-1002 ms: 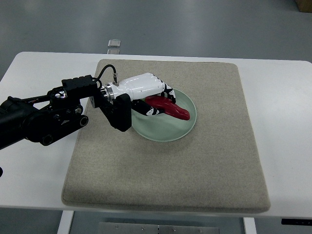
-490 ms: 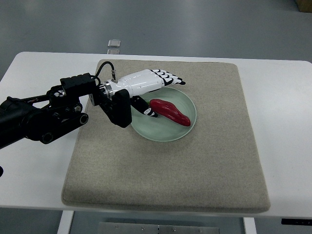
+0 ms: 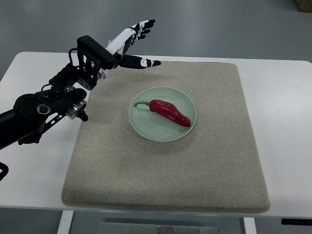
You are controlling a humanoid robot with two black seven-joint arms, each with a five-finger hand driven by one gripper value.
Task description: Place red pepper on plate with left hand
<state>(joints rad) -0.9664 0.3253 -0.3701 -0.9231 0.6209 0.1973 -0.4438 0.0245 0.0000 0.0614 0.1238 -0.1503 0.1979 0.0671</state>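
Well, the red pepper (image 3: 169, 112) lies on the plate (image 3: 146, 127), a pale green round dish, with its green stem pointing toward the plate's left rim and its tip toward the right rim. The plate sits on a beige mat (image 3: 195, 170) that covers most of a white table (image 3: 282, 122); the plate is on the mat's far half, somewhat left of its middle. The left hand (image 3: 130, 41) is raised above the mat's far-left corner, well apart from the plate, with its white and black fingers (image 3: 141, 27) spread and holding nothing, the thumb pointing out toward the right over the mat's far edge. Its dark arm (image 3: 44, 109) runs in from the left, crossing the table's bare white strip beside the mat. Beyond the table's far edge the floor (image 3: 219, 24) is plain grey, and a small clear bracket-like piece (image 3: 114, 44) sits just past that edge, behind the mat's far-left corner. A tan box corner (image 3: 304, 5) shows far off at the right.
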